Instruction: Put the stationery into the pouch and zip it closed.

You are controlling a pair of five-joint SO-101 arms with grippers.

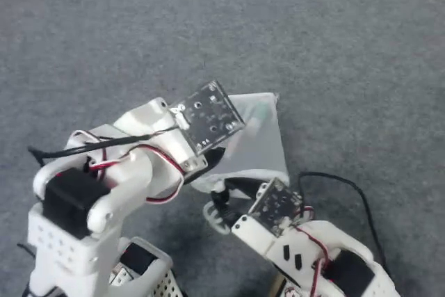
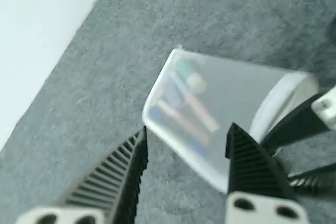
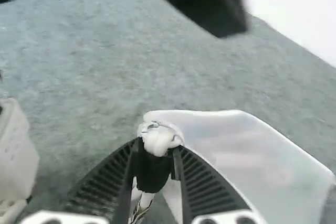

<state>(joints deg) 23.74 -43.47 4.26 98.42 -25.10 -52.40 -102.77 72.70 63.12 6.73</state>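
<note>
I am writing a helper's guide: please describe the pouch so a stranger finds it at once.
Above the grey felt-like table cover, look between the two white arms. A flat, translucent white plastic pouch is held up there, one end in the jaws of the right gripper. Unlike the arms, it shows coloured pens inside.

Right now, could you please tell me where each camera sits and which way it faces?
High view: fixed above the table, facing down on the pouch; left arm and right arm show.
Left wrist view: on the left arm, facing down past the open left gripper at the pouch and its pens.
Right wrist view: on the right arm, low, facing along the right gripper, shut on the pouch's corner.
Shared: all three show the pouch; the left wrist view also catches the right gripper.
</note>
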